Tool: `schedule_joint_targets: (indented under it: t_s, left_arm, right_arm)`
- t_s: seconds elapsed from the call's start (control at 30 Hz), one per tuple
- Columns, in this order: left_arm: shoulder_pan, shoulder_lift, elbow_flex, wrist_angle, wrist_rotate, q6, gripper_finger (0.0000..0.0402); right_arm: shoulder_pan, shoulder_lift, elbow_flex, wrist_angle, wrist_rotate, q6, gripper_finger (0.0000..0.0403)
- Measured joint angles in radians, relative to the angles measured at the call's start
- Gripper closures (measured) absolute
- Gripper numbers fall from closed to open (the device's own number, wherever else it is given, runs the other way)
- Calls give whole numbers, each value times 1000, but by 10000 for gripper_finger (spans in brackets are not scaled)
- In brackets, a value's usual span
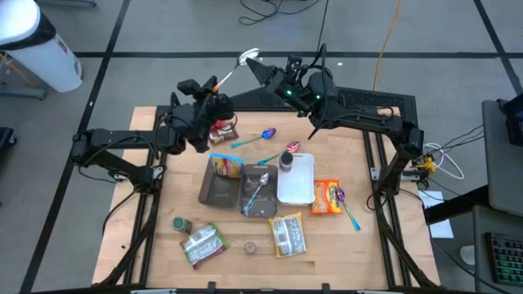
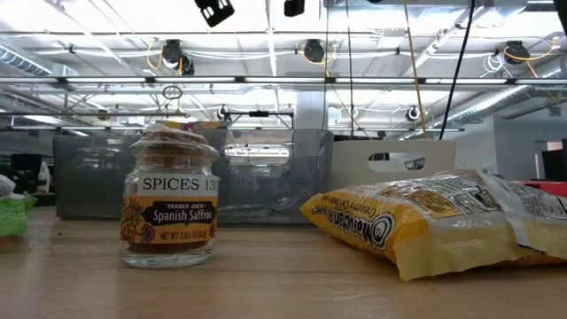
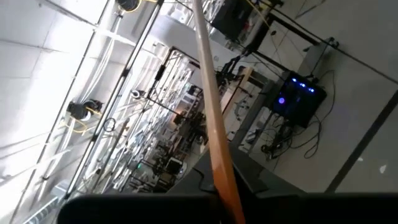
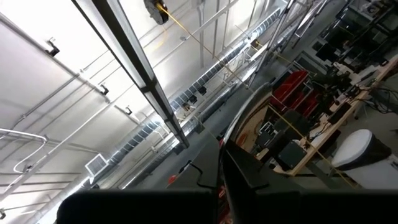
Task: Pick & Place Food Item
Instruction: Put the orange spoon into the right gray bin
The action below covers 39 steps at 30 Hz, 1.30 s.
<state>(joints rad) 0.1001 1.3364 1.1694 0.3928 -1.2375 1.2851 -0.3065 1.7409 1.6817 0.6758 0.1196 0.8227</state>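
A: Which hand is nearer?
B: The left hand point(image 1: 214, 96), raised at the counter's point(image 1: 155, 188) far left, clenched on a long utensil with an orange-and-white handle point(image 3: 214, 134) pointing far-right. The red food packet point(image 1: 223, 131) lies just beneath it.
A: Containers?
B: The dark tray point(image 1: 221, 189) holds 1 yellow packet point(image 1: 226, 166); the white tray point(image 1: 298, 184) has a jar at one corner. The right hand point(image 1: 265, 69) is clenched on the spoon's bowl.

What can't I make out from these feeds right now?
- High view: the left gripper covers part of the red packet.
- Left wrist view: only the spoon handle shows; the grip is cut off at the edge.
- Low view: the spice jar and yellow bag block the table behind; only gripper tips show at the top edge.
- Right wrist view: ceiling and lab, no work table.
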Motion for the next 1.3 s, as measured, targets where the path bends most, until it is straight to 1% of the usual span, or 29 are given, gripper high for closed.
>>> schedule_joint_targets:
  t_s: [0.17,0.47,0.8,1.17,1.3]
  left_arm:
    - [0,0,0,34,-8,42,396]
    - [-1,1,0,33,-17,47,399]
    - [-2,2,0,30,-16,48,400]
    - [-2,3,0,31,-4,40,401]
    - [-2,3,1,31,-2,26,401]
  right_arm:
    - [0,0,0,0,-4,-1,403]
    - [0,0,0,-6,-12,-12,401]
    - [1,0,0,-12,-21,-28,361]
    - [1,0,0,-16,-31,-59,351]
    - [1,0,0,-11,-51,-82,334]
